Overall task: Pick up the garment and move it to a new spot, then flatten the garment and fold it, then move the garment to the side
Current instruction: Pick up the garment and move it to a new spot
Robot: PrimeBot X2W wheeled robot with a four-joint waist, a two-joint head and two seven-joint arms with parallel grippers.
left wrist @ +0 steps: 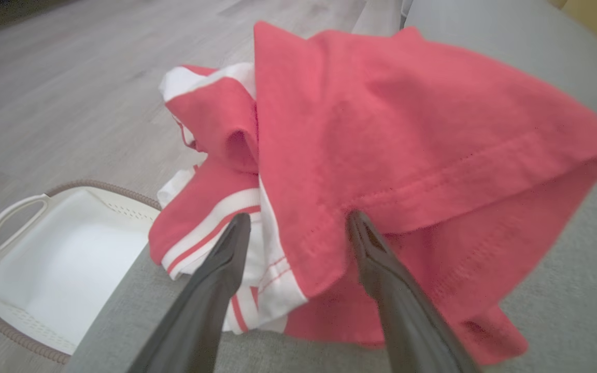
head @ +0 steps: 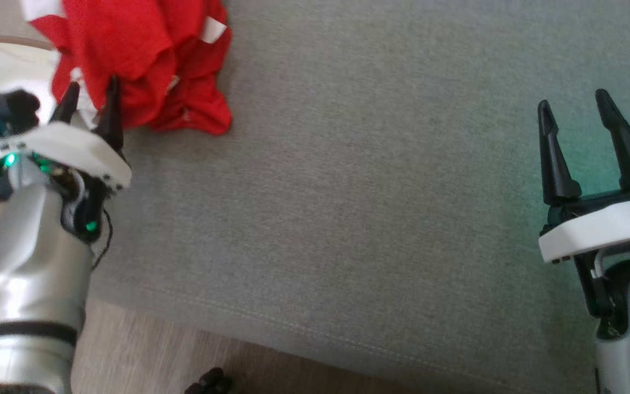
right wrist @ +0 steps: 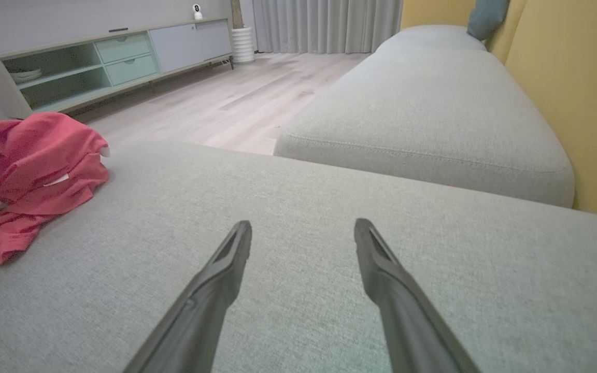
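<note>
The left wrist view adds striped trim on the garment [left wrist: 392, 134] at the sofa [left wrist: 578, 311] edge, beside a basket [left wrist: 70, 269]. The left hand [left wrist: 298, 217] and right hand [right wrist: 302, 224] gape wide, empty, with bare sofa between them.

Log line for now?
red garment: crumpled on grey cushion | left gripper: open, at hem | right gripper: open, empty

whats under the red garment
The grey cushion shows around the red garment, which lies crumpled at its edge; anything beneath its folds is covered.

One garment [head: 145, 54], one basket [head: 3, 65], one sofa [head: 348, 191], two hands: left hand [head: 92, 85] and right hand [head: 573, 98].
</note>
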